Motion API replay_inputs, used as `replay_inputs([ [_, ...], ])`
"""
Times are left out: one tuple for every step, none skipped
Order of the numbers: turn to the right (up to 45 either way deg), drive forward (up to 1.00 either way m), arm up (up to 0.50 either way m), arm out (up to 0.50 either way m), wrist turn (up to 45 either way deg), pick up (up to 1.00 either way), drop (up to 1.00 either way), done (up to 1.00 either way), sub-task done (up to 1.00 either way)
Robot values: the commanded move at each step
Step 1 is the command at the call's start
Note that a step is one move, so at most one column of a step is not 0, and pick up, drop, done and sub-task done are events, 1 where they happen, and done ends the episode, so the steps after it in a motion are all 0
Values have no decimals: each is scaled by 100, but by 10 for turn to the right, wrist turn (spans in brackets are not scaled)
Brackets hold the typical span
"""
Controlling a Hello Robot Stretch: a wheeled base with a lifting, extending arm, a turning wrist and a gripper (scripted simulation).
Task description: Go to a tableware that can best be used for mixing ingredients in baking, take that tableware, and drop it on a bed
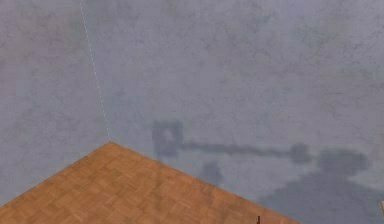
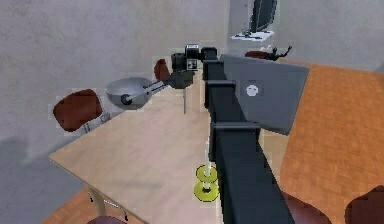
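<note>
A grey metal bowl hangs at the far end of my gripper, above the far edge of a light wooden table. It shows against the wall and clear of the tabletop, so the gripper holds the bowl. The dark arm rises from the arm side view's bottom edge across the table, and the gripper's dark body sits at its end.
An open grey laptop and a yellow-green ring-shaped thing lie on the table. Reddish-brown chairs stand around it. A white table with a dark screen stands far back. In the forward view, grey walls meet at a corner above wood floor.
</note>
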Motion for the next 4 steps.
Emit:
replay_inputs([
  [0, 0, 0, 0, -450, 0, 0, 0, 0],
  [0, 0, 0, 0, -270, 0, 0, 0, 0],
  [0, 0, 0, -44, 0, 0, 0, 0, 0],
  [-450, 0, 0, 0, 0, 0, 0, 0, 0],
])
